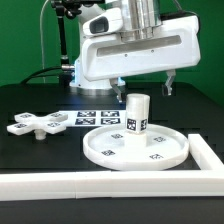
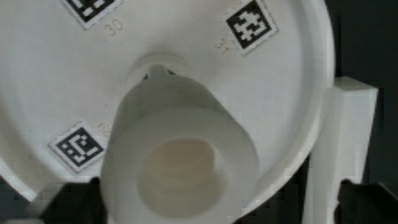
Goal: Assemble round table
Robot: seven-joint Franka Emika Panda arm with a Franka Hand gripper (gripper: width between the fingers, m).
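The large rimmed round disc (image 1: 135,148) lies flat on the black table. The short cylindrical post (image 1: 138,117) stands upright on its middle, with tags on its side. The small cross-shaped piece (image 1: 35,124) lies on the table toward the exterior view's left, apart from the disc. My gripper (image 1: 144,88) hangs right above the post, open, with one finger on each side of the post's top and not touching it. In the wrist view I look down on the post's top (image 2: 178,165) and the tagged disc (image 2: 160,40).
The marker board (image 1: 95,117) lies flat behind the disc. The long white border rail (image 1: 110,184) runs along the table's front and turns up the exterior view's right side; it also shows in the wrist view (image 2: 349,120). A green backdrop stands behind.
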